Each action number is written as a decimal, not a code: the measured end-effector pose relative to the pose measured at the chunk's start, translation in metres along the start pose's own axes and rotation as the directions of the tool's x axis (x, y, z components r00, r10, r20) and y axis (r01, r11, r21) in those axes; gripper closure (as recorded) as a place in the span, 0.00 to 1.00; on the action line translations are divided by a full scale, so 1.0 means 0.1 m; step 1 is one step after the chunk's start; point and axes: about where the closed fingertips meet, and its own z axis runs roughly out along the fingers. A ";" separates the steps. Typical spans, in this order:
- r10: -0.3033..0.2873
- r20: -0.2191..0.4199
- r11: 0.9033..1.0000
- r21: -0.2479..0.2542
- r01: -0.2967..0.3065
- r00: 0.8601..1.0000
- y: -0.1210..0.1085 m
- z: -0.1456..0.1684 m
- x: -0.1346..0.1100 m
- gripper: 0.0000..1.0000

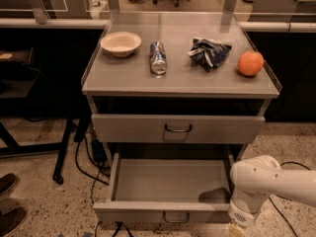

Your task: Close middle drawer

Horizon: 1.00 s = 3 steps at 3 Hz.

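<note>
The middle drawer (168, 184) is pulled far out at the bottom of the grey cabinet. Its inside looks empty. Its low front panel (148, 212) carries a small dark loop handle (176, 217). Above it, the taller-fronted drawer (177, 128) is shut. My white arm (266, 181) comes in from the right. Its gripper (237, 229) hangs at the drawer's front right corner, mostly cut off by the bottom edge of the camera view. The third drawer is hidden.
On the cabinet top (123, 75) lie a white bowl (121, 43), a can on its side (158, 57), a crumpled chip bag (209, 52) and an orange (251, 63). Cables (94, 167) lie on the floor to the left, by a dark stand leg (61, 157). Shoes (10, 201) show at far left.
</note>
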 end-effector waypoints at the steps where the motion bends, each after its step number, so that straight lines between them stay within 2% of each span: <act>1: 0.026 0.008 0.999 0.029 -0.027 1.000 -0.21 0.14 -0.11 1.00; 2: 0.057 0.010 0.997 0.044 -0.057 0.998 -0.38 0.31 -0.22 1.00; 3: 0.064 0.020 0.997 0.044 -0.064 0.998 -0.50 0.42 -0.30 1.00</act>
